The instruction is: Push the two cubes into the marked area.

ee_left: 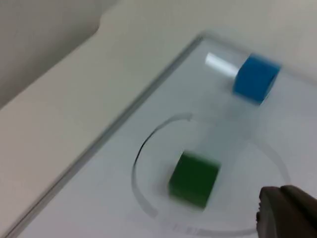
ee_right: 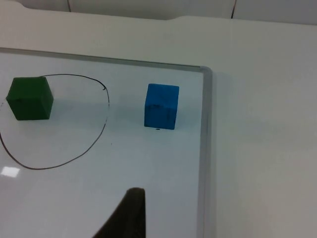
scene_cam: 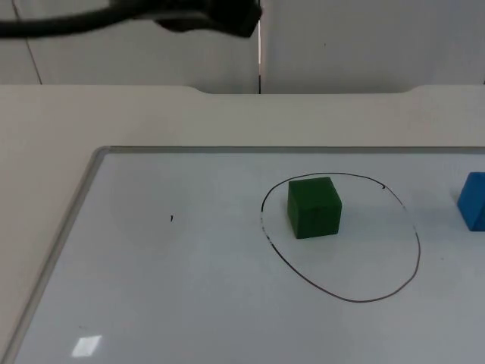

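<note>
A green cube (scene_cam: 314,207) (ee_right: 30,98) stands inside the hand-drawn black loop (scene_cam: 409,273), near the loop's far left side. A blue cube (scene_cam: 474,200) (ee_right: 162,105) stands outside the loop to its right, at the picture's right edge in the top view. My left arm (scene_cam: 220,17) reaches in high over the table's far edge. In its motion-blurred wrist view, the left gripper (ee_left: 287,212) hangs above the green cube (ee_left: 193,178), with the blue cube (ee_left: 256,78) beyond it. My right gripper (ee_right: 126,215) is off the board, well short of the blue cube, touching nothing.
The loop is drawn on a whiteboard with a grey metal frame (scene_cam: 76,205) (ee_right: 204,148) lying on the white table. A small black mark (scene_cam: 171,218) sits on the board's left half. The grey partition wall (scene_cam: 364,38) closes the far side.
</note>
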Tool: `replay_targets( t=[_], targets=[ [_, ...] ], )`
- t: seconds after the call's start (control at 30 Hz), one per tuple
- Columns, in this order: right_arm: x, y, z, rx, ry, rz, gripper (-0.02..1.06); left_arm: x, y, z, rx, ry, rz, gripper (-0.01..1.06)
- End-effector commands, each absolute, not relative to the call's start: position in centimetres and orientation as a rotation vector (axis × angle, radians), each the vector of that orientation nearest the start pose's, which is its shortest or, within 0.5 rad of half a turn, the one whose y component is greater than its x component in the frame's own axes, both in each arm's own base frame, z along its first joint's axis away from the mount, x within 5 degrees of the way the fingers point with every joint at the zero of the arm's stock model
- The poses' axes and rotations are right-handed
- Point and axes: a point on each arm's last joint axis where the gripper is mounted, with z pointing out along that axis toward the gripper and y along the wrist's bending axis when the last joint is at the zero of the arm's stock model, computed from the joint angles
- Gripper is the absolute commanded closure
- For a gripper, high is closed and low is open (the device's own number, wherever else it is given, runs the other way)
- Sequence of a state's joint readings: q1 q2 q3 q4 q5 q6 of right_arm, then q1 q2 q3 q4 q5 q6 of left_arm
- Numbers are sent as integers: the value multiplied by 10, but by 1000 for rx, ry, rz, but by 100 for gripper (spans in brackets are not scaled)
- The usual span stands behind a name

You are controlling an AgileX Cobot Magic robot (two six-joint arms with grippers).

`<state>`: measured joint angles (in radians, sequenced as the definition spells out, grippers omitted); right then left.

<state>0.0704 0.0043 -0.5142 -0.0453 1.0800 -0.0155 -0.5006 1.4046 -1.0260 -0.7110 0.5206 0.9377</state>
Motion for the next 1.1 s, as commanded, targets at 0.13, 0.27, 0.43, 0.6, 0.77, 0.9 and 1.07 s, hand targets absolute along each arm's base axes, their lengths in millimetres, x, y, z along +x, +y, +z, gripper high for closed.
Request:
replay_targets(
  t=[0.13, 0.27, 0.43, 0.6, 0.77, 0.9, 1.07],
  targets=[
    [-7, -4, 280, -79, 2045, -27, -1, 256, -151, 294, 927, 2197, -255, 105],
    [-7, -4, 280, -79, 2045, -27, -1, 253, -146, 301, 862, 2204, -233, 105],
    [-7, -4, 280, -79, 2045, -27, -1, 239, -139, 325, 812, 2137, -252, 105],
    [-7, -4, 280, -79, 2045, -27, -1, 218, -127, 352, 744, 2059, -285, 105],
    [-7, -4, 280, -79, 2045, -27, -1, 201, -120, 364, 723, 2039, -323, 105],
    [-7, -4, 280, -79, 2045, -27, -1, 186, -113, 359, 683, 2009, -359, 105],
    [-7, -4, 280, -79, 2045, -27, -1, 162, -99, 339, 640, 1990, -372, 105]
  ],
)
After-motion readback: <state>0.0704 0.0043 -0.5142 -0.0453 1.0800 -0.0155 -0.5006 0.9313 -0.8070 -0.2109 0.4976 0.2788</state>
